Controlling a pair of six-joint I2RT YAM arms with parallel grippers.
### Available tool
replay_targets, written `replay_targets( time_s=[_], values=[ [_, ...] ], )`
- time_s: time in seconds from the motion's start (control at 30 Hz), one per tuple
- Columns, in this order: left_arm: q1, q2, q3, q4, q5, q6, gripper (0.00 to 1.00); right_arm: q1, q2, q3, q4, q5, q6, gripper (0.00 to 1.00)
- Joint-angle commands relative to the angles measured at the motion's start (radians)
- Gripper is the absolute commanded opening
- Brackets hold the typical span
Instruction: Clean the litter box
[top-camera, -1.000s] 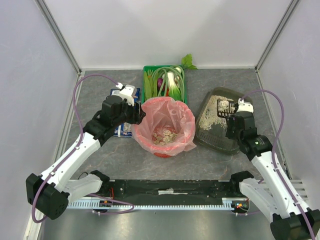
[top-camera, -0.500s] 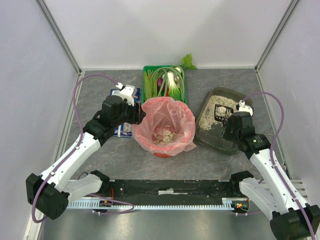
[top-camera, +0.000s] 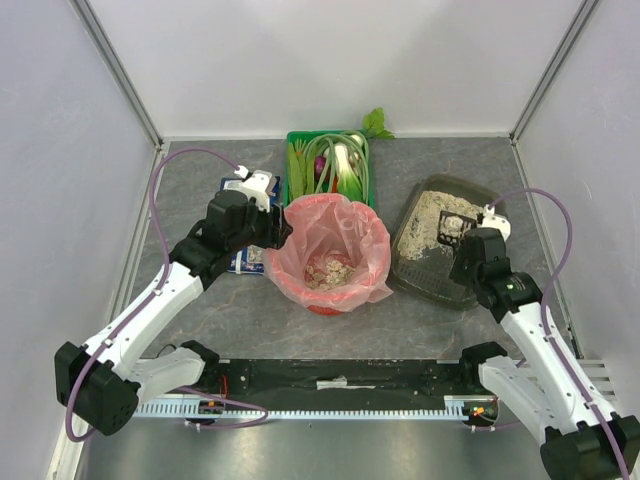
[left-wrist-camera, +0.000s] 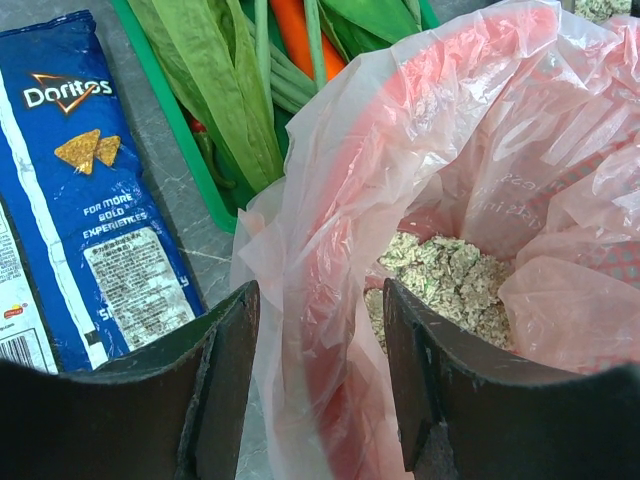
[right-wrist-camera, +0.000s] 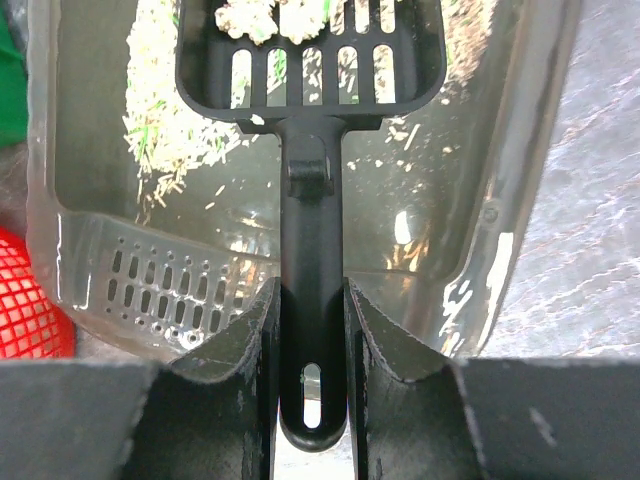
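The left arm (top-camera: 150, 303) reaches forward and inward from its base with the elbow bent, its wrist beside a blue Doritos bag (left-wrist-camera: 90, 200). Its jaws stand well apart, straddling the left rim of the pink bag (left-wrist-camera: 450, 120) that lines the red bin (right-wrist-camera: 30, 320), without pinching it. A green crate (left-wrist-camera: 186, 135) of vegetables sits behind the bin. To the bin's right on the surface (top-camera: 470, 160) lies the litter box (top-camera: 432, 283). The right arm (top-camera: 530, 330) stretches forward over its near edge, jaws clamped on the handle of a black scoop (right-wrist-camera: 310, 160) whose slotted head carries litter clumps.
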Motion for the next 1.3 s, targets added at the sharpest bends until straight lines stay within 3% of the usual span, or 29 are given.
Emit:
replay_targets(
  time_s=[0.0, 0.07, 0.2, 0.33, 0.4, 0.47, 0.5, 0.63, 0.77, 0.9, 1.03, 1.17, 1.27],
  values=[
    [0.005, -0.005, 0.031, 0.029, 0.023, 0.031, 0.59, -0.001, -0.02, 0.082, 0.034, 0.069, -0.014, 0.0],
    [0.003, -0.007, 0.031, 0.029, 0.023, 0.031, 0.6, -0.001, -0.019, 0.045, 0.08, -0.073, -0.006, 0.0],
    [0.003, -0.013, 0.028, 0.028, 0.0, 0.035, 0.6, -0.001, 0.021, 0.049, 0.054, 0.007, -0.012, 0.0],
    [0.003, -0.016, 0.03, 0.028, 0.006, 0.035, 0.59, -0.001, 0.03, 0.071, 0.091, -0.137, -0.023, 0.0],
    [0.003, -0.019, 0.031, 0.028, 0.002, 0.036, 0.58, -0.001, 0.044, 0.107, 0.018, -0.065, -0.053, 0.0],
    [0.003, -0.025, 0.028, 0.028, -0.001, 0.036, 0.56, -0.002, 0.053, 0.141, -0.025, 0.111, -0.088, 0.0],
    [0.003, -0.027, 0.028, 0.029, -0.003, 0.036, 0.55, -0.001, 0.05, 0.167, -0.03, 0.118, -0.092, 0.0],
    [0.003, -0.028, 0.03, 0.029, 0.009, 0.038, 0.54, -0.002, 0.036, 0.105, 0.08, -0.123, -0.056, 0.0],
    [0.003, -0.033, 0.028, 0.029, 0.006, 0.036, 0.5, -0.002, 0.112, 0.173, -0.03, 0.065, -0.106, 0.0],
    [0.003, -0.033, 0.03, 0.028, 0.014, 0.036, 0.46, -0.002, 0.061, 0.099, 0.124, -0.169, -0.05, 0.0],
    [0.003, -0.04, 0.028, 0.032, 0.011, 0.036, 0.41, -0.002, 0.145, 0.167, -0.024, 0.056, -0.104, 0.0],
    [0.003, -0.037, 0.03, 0.034, 0.022, 0.036, 0.36, -0.002, 0.078, 0.131, 0.071, -0.075, -0.07, 0.0],
    [0.003, -0.037, 0.03, 0.032, 0.031, 0.033, 0.31, -0.002, 0.108, 0.132, 0.011, 0.039, -0.083, 0.0]
  ],
)
